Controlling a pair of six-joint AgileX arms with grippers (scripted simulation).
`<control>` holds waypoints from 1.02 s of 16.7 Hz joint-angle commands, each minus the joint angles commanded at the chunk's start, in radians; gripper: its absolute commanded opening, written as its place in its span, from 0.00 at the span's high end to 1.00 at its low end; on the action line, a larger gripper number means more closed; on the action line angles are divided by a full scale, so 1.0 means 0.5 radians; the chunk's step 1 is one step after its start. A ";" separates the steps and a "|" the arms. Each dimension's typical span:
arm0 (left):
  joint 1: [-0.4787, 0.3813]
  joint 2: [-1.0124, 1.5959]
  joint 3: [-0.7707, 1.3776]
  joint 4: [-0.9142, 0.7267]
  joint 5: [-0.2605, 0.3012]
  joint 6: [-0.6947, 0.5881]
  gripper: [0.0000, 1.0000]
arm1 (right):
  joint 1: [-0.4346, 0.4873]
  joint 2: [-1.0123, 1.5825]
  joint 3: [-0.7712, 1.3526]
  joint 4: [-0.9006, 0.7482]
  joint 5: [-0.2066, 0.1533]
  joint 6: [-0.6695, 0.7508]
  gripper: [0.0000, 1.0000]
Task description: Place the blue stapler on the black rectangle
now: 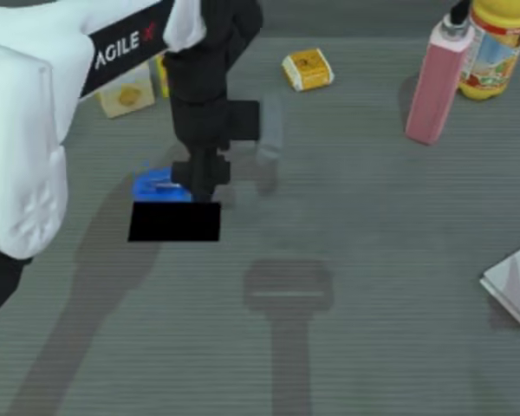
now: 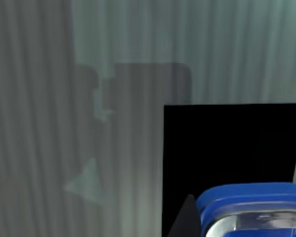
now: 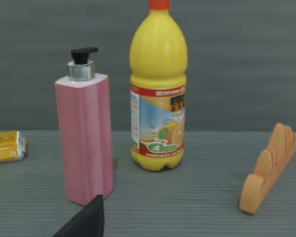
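The blue stapler hangs in my left gripper, which is shut on it just past the far edge of the black rectangle. In the left wrist view the stapler fills the lower corner with its grey metal strip showing, one dark fingertip beside it, and the black rectangle on the table beneath. Part of the stapler is hidden under the gripper in the top view. My right arm is parked outside the top view.
At the back right stand a pink pump bottle and a yellow juice bottle. A yellow packet and a yellow box lie at the back. A grey book sits at the right edge. An orange bread-like piece lies near the bottles.
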 joint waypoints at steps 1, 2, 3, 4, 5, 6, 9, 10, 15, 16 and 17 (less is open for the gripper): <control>0.008 -0.011 -0.113 0.094 0.000 0.010 1.00 | 0.000 0.000 0.000 0.000 0.000 0.000 0.00; 0.015 -0.021 -0.213 0.183 0.000 0.020 1.00 | 0.000 0.000 0.000 0.000 0.000 0.000 0.00; 0.021 -0.029 -0.292 0.261 -0.001 0.030 1.00 | 0.000 0.000 0.000 0.000 0.000 0.000 0.00; 0.026 -0.036 -0.350 0.319 -0.001 0.038 1.00 | 0.000 0.000 0.000 0.000 0.000 0.000 0.00; 0.028 -0.040 -0.387 0.356 -0.002 0.044 1.00 | 0.000 0.000 0.000 0.000 0.000 0.000 0.00; 0.030 -0.041 -0.403 0.372 -0.002 0.047 1.00 | 0.000 0.000 0.000 0.000 0.000 0.000 0.00; 0.030 -0.041 -0.404 0.372 -0.002 0.047 1.00 | 0.000 0.000 0.000 0.000 0.000 0.000 0.00; 0.030 -0.041 -0.404 0.372 -0.002 0.047 0.92 | 0.000 0.000 0.000 0.000 0.000 0.000 0.00; 0.030 -0.041 -0.404 0.372 -0.002 0.047 0.55 | 0.000 0.000 0.000 0.000 0.000 0.000 0.00; 0.030 -0.041 -0.404 0.372 -0.002 0.047 0.47 | 0.000 0.000 0.000 0.000 0.000 0.000 0.00; 0.030 -0.041 -0.404 0.372 -0.002 0.047 0.40 | 0.000 0.000 0.000 0.000 0.000 0.000 0.00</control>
